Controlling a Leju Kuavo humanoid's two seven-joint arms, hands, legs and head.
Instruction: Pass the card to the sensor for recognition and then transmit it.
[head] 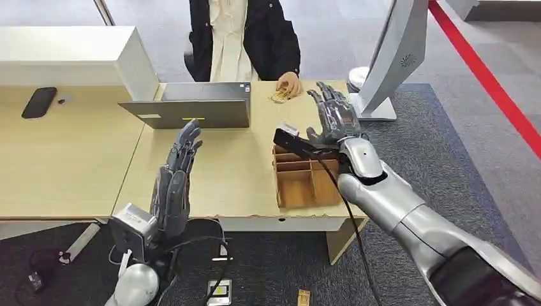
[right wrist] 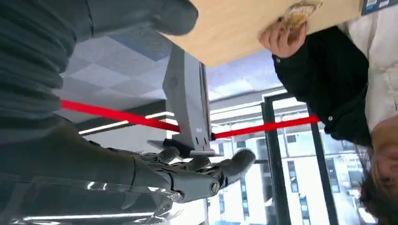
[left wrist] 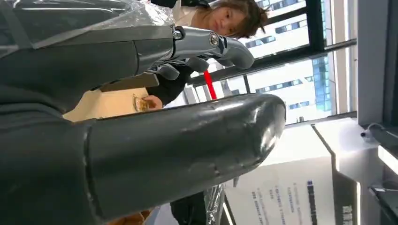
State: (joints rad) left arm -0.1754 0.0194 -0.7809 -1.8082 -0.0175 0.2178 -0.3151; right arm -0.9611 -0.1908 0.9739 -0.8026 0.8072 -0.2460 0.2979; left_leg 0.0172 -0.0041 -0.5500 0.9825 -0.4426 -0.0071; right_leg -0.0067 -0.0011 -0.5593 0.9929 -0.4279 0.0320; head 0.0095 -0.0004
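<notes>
The card [head: 279, 96] is a small, pale yellowish piece with a darker pattern on its face. It lies flat on the far side of the light wooden counter [head: 223, 166], held under the hand [head: 290, 84] of the person in the dark jacket seated across it. In the right wrist view the same hand closes around it at the counter's edge. The sensor [head: 395, 57] is a tall grey slanted panel on a flat base, standing upright at the counter's far right corner, well to the right of the card.

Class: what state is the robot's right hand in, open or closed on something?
Open. The right hand is raised above the wooden tray, fingers spread, holding nothing.
</notes>
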